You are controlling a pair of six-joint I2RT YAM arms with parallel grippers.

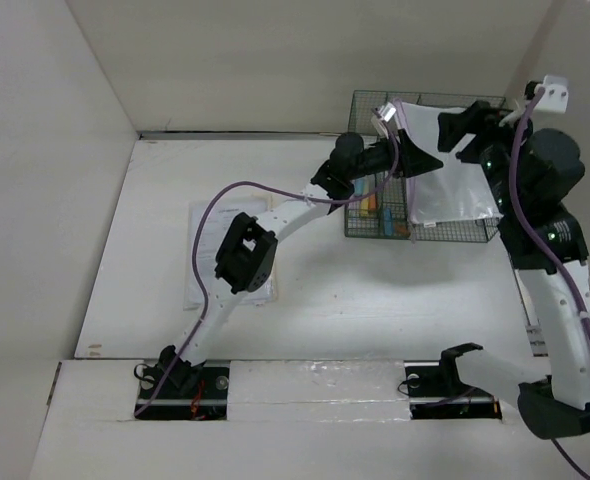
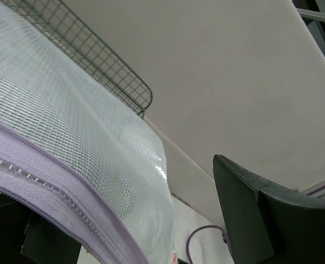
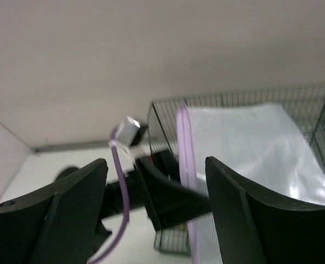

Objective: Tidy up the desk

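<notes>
The desk (image 1: 375,290) is a plain white matte top filling the middle of the overhead view; it is closed in by white walls (image 1: 305,60) at the back and on both sides, with a dark seam where the back wall meets it. A white ledge (image 1: 315,385) along the near edge carries both arm bases. A flat stack of papers (image 1: 200,275) lies on the left part of the desk, partly under the left arm's elbow. A green wire rack (image 1: 425,97) stands in the far right corner, against the back wall. A translucent mesh pouch (image 1: 450,180) with a lilac zip edge leans tilted in the rack's right part, and small coloured items (image 1: 370,207), too small to name, sit in its left part.

The left gripper (image 1: 418,160) reaches over the rack at the pouch's zip edge. In its wrist view the pouch drapes across the left of the frame; one dark finger (image 2: 250,214) stands off to the right with a bare gap before the mesh, so the jaws are apart and not clamping. The right gripper (image 1: 460,130) hangs over the rack's far right side, above the pouch. In its wrist view both fingers spread wide with the pouch's zip edge and the left gripper seen between them, and the pouch and rack lie beyond. A lilac cable (image 1: 215,205) loops along the left arm.
</notes>
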